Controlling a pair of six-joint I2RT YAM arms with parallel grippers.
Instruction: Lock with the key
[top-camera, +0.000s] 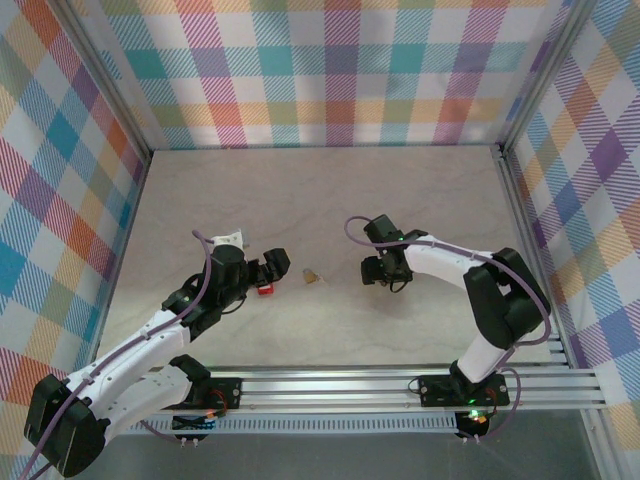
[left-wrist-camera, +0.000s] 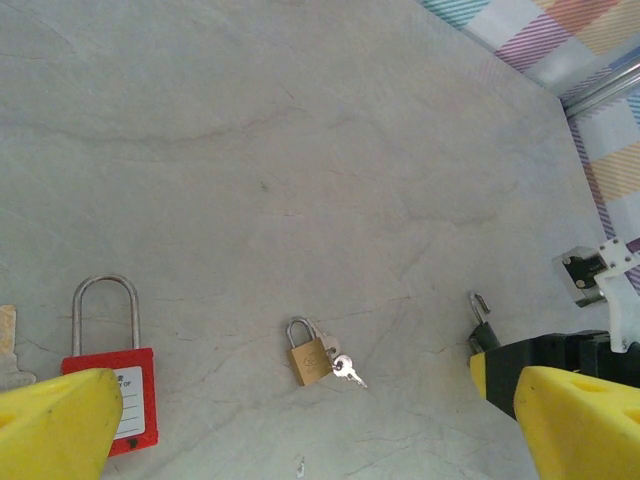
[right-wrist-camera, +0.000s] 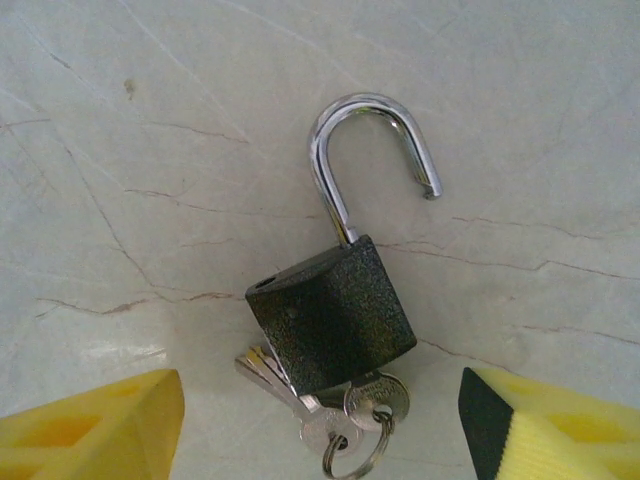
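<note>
black padlock | shackle unlatched | keys at base | lying on table

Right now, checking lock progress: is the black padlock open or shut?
Open: the black padlock lies with its shackle end swung free of the body.

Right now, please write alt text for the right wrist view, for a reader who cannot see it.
A black padlock lies on the pale marbled table, its silver shackle open and keys at its base. The yellow fingertips of the right end effector stand apart on either side.
</note>
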